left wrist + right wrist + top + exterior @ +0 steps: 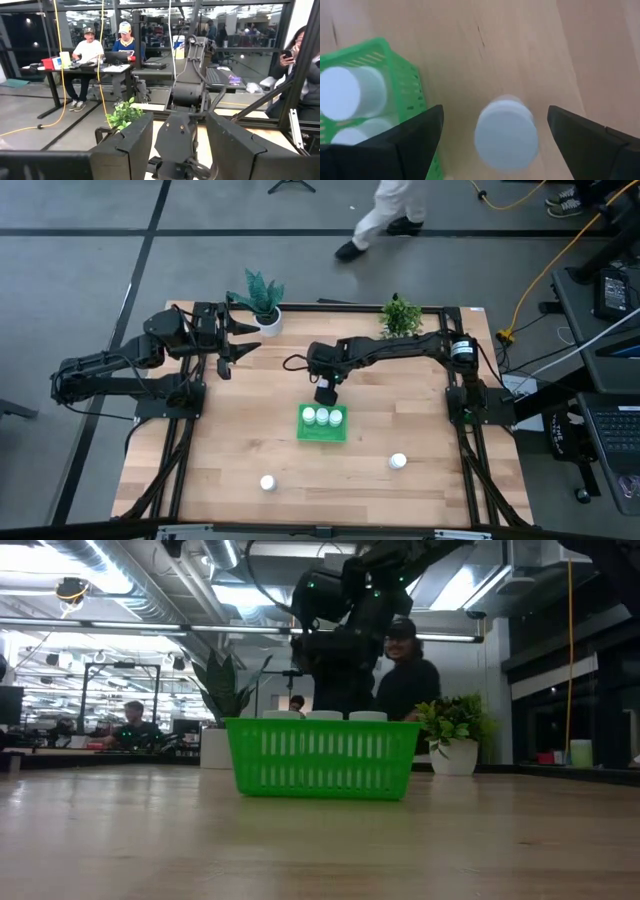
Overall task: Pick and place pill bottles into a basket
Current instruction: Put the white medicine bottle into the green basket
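Pill bottle point(505, 134) upright (cap up) between spread right claw point(495, 145) beside basket point(412, 82).

Reaching from the right side toward the table's middle, elbow bent, with the right gripper point(325, 396) pointing straight down and its two dark fingers point(410, 140) spreading wide apart, clasping nothing. Waiting at the far left corner, folded back on itself, with the left gripper point(243, 340) aiming rightward along the far edge, fingers point(125, 147) parted and gripping nothing.
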Action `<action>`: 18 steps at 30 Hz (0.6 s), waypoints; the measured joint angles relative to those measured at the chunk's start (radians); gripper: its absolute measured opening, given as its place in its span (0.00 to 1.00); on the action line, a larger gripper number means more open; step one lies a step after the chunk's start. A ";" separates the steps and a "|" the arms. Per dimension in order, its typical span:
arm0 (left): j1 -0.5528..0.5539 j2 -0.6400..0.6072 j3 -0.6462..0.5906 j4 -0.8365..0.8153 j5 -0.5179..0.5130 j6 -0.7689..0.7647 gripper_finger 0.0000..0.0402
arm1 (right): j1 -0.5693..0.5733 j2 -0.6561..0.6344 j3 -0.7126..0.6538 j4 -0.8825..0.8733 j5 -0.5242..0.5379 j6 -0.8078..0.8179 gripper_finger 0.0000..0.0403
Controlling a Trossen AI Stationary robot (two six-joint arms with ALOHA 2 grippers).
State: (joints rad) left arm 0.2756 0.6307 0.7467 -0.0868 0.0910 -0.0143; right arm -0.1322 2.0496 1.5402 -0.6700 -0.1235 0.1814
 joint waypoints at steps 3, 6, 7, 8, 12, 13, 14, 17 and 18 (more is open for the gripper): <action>0.000 0.000 0.000 0.000 0.000 0.000 0.45 | 0.000 0.016 0.000 -0.006 -0.001 -0.001 0.89; 0.000 0.000 0.000 0.000 0.000 0.000 0.45 | 0.000 0.029 0.000 -0.012 -0.001 -0.004 0.89; 0.000 0.000 0.000 0.000 0.000 0.000 0.45 | 0.000 0.033 0.000 -0.006 -0.002 -0.006 0.89; 0.000 0.000 0.000 0.000 0.000 0.000 0.45 | 0.000 0.036 0.000 -0.007 -0.002 -0.007 0.89; 0.000 0.000 0.000 0.000 0.003 0.000 0.45 | 0.000 0.042 0.000 -0.008 -0.001 -0.006 0.89; 0.000 0.000 0.000 0.000 0.004 0.000 0.45 | -0.001 0.041 0.000 -0.008 -0.001 -0.006 0.89; 0.000 0.000 0.000 0.000 0.004 0.000 0.45 | -0.002 0.041 0.000 -0.008 0.002 -0.006 0.89; 0.000 0.000 0.000 0.000 0.004 0.000 0.45 | -0.006 0.041 0.000 -0.011 0.006 -0.003 0.89; 0.000 0.000 0.000 0.000 0.005 0.001 0.45 | -0.007 0.041 0.000 -0.015 0.008 -0.003 0.89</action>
State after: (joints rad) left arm 0.2757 0.6304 0.7467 -0.0864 0.0955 -0.0138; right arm -0.1397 2.0911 1.5398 -0.6848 -0.1158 0.1782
